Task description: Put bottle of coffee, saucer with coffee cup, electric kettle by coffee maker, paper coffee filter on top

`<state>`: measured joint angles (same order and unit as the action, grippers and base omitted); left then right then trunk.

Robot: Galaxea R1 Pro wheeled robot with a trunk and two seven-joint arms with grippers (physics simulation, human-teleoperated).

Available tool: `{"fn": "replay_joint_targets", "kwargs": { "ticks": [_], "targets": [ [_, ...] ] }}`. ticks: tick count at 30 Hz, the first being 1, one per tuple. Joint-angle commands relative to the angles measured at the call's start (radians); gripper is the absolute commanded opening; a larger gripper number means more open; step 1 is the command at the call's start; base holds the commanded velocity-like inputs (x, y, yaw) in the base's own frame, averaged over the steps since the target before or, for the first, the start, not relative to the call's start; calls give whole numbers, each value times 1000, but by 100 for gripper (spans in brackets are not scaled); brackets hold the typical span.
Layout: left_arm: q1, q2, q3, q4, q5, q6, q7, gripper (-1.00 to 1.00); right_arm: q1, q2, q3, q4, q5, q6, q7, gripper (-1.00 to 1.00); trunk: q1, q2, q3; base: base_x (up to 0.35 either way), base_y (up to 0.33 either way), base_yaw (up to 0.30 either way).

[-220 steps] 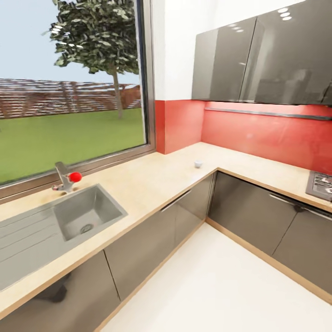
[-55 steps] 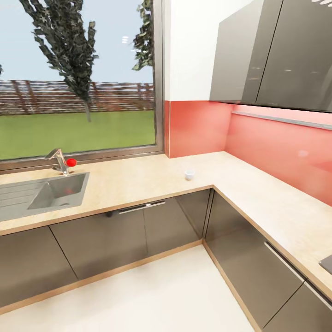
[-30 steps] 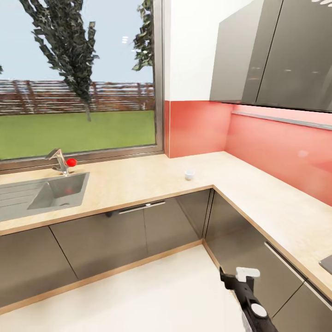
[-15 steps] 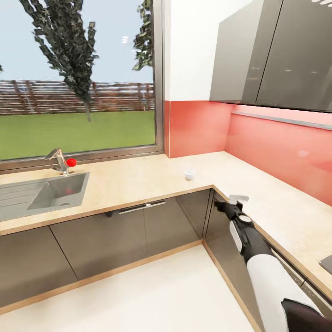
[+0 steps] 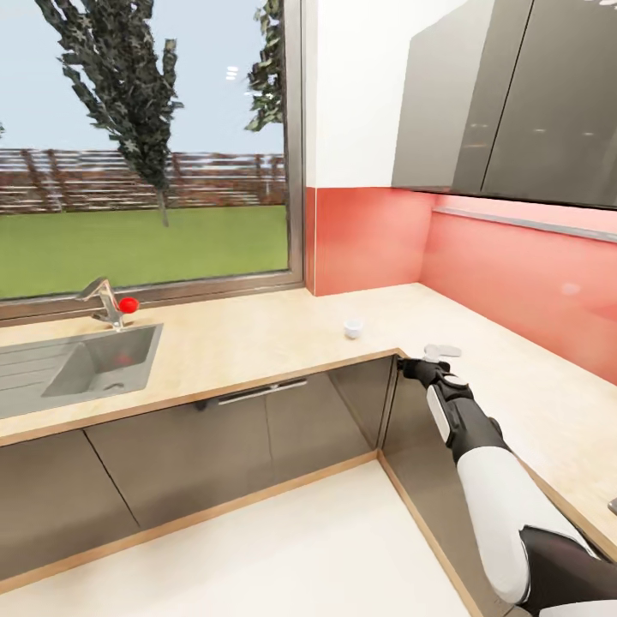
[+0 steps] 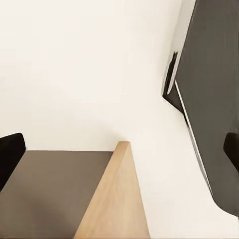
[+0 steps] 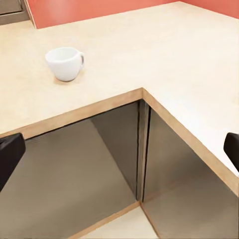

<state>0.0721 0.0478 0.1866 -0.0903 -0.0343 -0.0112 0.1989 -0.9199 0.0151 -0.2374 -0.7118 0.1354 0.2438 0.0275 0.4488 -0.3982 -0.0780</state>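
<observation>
- Coffee cup (image 5: pixel 352 327): a small white cup standing upright on the countertop, near the inside corner of the L-shaped run and a little back from the front edge. In the right wrist view the cup (image 7: pixel 64 63) shows its handle turned to one side; nothing touches it.
- Countertop (image 5: pixel 257 343): a light beige L-shaped surface with a wooden edge, running under the window and turning along the red backsplash (image 5: pixel 514 274).
- Window (image 5: pixel 146 146): large, looking onto grass, a fence and trees.
- Wall cabinets (image 5: pixel 514 94): glossy grey, mounted above the backsplash.
- Base cabinets (image 5: pixel 231 437): grey fronts with a bar handle (image 5: pixel 261 391) below the counter edge.
- Sink (image 5: pixel 94 364): steel basin with a drainer, set into the counter well apart from the cup; a faucet (image 5: pixel 103 300) with a red knob stands behind it.
- Right arm: white and black, extended toward the counter corner. The right gripper (image 5: pixel 439 358) hovers at the counter edge, near the cup but apart from it. Fingers spread wide, their dark tips at opposite edges of the right wrist view; nothing held.
- Left gripper (image 6: pixel 119 159): fingers likewise wide apart and empty, facing a pale floor (image 6: pixel 74 74), a cabinet edge and a dark panel.
</observation>
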Motion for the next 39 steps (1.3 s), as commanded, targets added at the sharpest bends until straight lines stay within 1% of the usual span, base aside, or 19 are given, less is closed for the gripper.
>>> {"fn": "replay_joint_targets", "kwargs": {
  "ticks": [1,4,6,12,13,20,26,27,39],
  "targets": [
    [4,-4,1,4,-4,-4,5,100,5,7,1,4,4,11,4,100,1,-2,-2,0,0,0],
    [4,-5,1,9,-5,-5,2,100,6,24,8,21,6,0,3,100,1,-2,-2,0,0,0],
    [5,-5,4,10,-5,-5,1,100,6,35,0,13,7,-10,3,100,1,-2,-2,8,0,0],
    [5,-5,7,11,-4,-1,1,100,7,69,-3,21,6,24,3,100,1,-2,-2,279,0,0],
    [5,-5,7,11,-4,-1,1,100,7,72,-3,21,6,30,3,100,1,-2,-2,325,0,0],
    [6,-4,7,12,-5,0,1,100,7,74,-3,21,6,42,3,100,1,-2,-2,330,0,0],
    [6,-5,5,12,-6,1,2,100,7,73,-4,17,6,76,3,100,1,-2,-2,332,0,0],
    [6,-5,5,12,-6,1,2,100,7,73,-4,18,6,99,2,100,1,-2,-2,334,0,0],
    [8,-5,5,12,-6,0,2,100,7,74,-3,24,7,103,2,100,1,-2,-2,334,0,0]
  ]
}}
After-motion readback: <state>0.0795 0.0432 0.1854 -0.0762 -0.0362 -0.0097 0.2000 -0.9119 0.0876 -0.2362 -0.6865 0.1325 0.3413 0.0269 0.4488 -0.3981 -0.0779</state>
